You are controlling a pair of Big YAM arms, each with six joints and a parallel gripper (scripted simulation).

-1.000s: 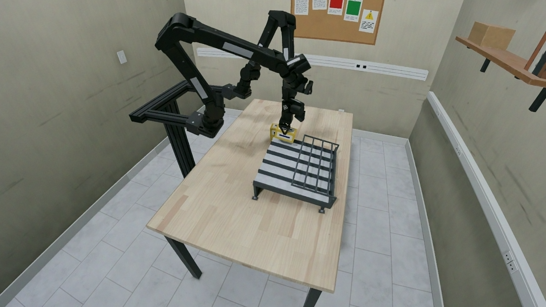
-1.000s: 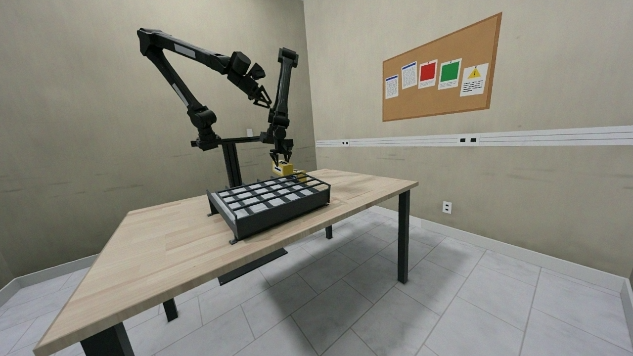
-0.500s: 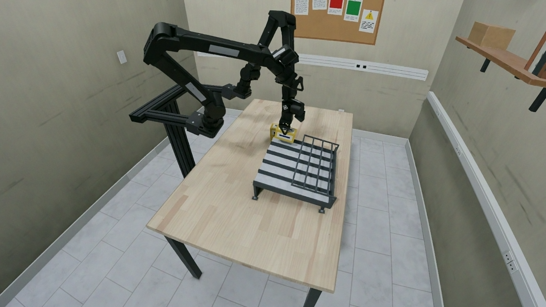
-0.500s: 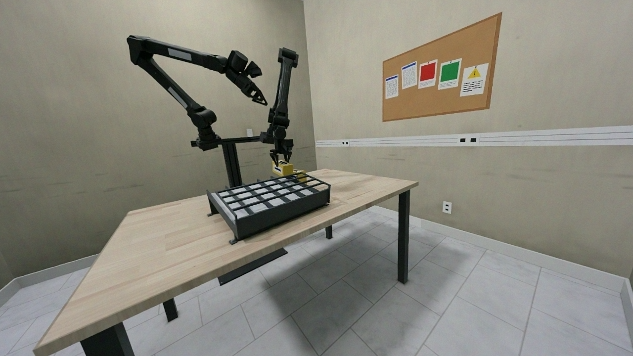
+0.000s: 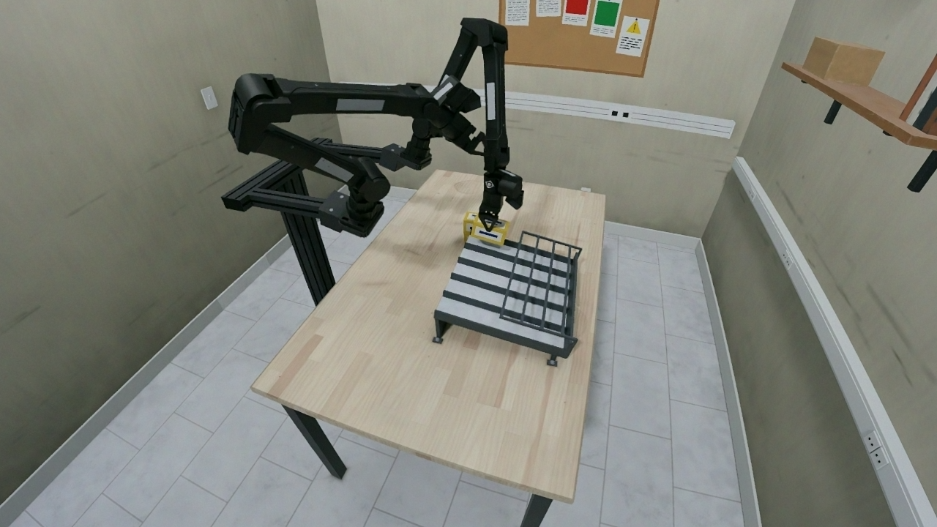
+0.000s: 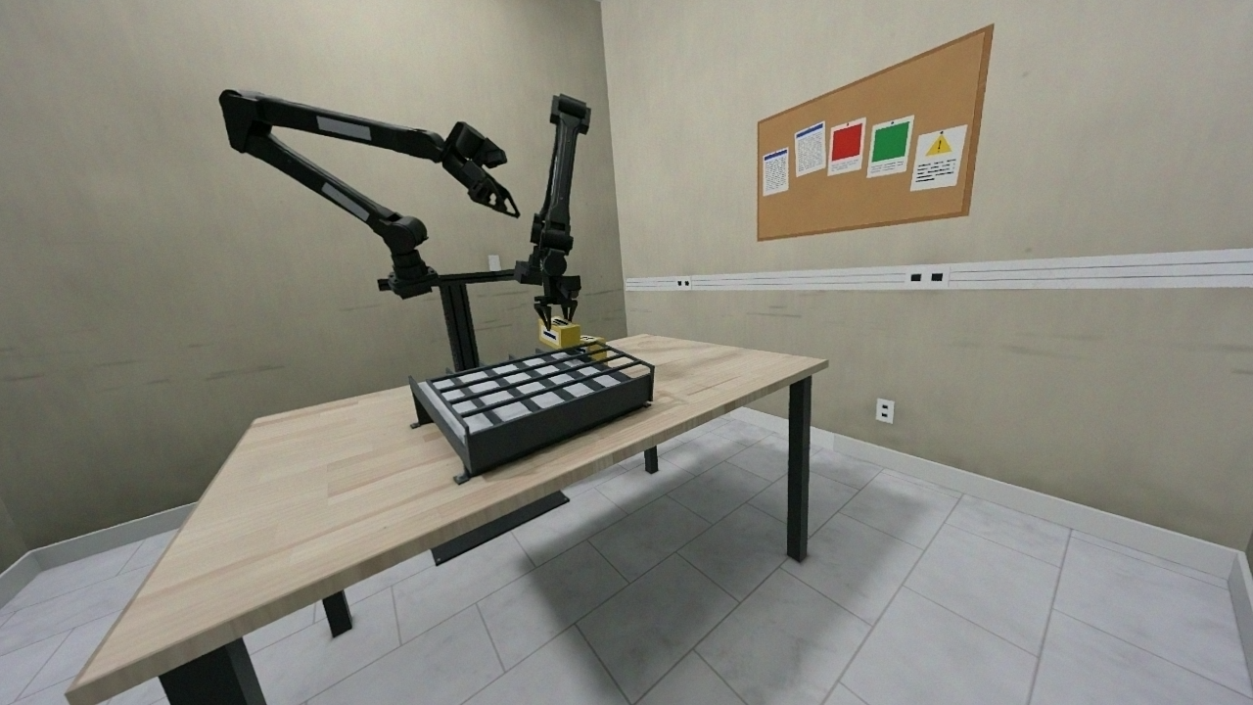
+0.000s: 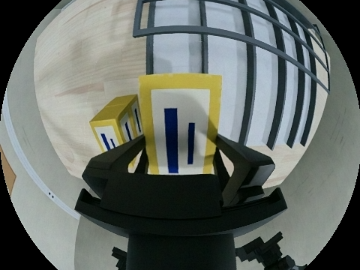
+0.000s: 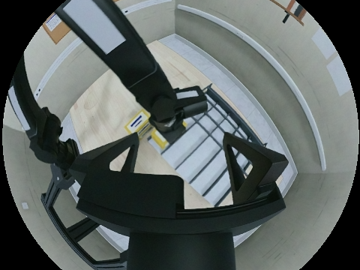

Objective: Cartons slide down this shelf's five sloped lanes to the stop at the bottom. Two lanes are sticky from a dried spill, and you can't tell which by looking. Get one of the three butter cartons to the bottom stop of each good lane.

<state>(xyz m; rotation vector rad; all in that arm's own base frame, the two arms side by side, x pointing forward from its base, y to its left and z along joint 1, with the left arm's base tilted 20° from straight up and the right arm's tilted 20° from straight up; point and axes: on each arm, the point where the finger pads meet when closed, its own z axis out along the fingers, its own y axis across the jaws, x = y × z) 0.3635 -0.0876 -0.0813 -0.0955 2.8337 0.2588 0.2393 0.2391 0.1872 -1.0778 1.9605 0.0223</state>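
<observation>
Wooden counter, pale and plank-patterned, carries the work. Two black jointed arms reach over it: the left arm comes down steeply to one end of the shelf, while the right arm is raised well above the counter. The dark metal shelf has five light grey lanes parted by dark dividers; an open bar grid covers one end of them. A yellow butter carton, white-labelled with blue bars, is at the ungridded end of the outermost lane, between the fingers of the left gripper, which hold it by its two sides. Contact between carton and lane: cannot tell. At least one more yellow carton stands on the counter just beside the shelf, partly hidden. Right gripper: fingers wide apart, nothing between them.

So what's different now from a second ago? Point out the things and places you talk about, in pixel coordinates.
The right arm's gripper (image 5: 478, 144) (image 6: 515, 212) (image 8: 181, 136) has drawn back, away from the left arm, and its raised elbow has sunk lower and back. Nothing was visibly grabbed or let go. The left gripper (image 5: 487, 225) (image 6: 556, 322) (image 7: 180, 136), the butter carton between its fingers (image 5: 491, 235) (image 6: 560, 337) and the sloped shelf (image 5: 498, 332) (image 6: 560, 422) look unchanged.
</observation>
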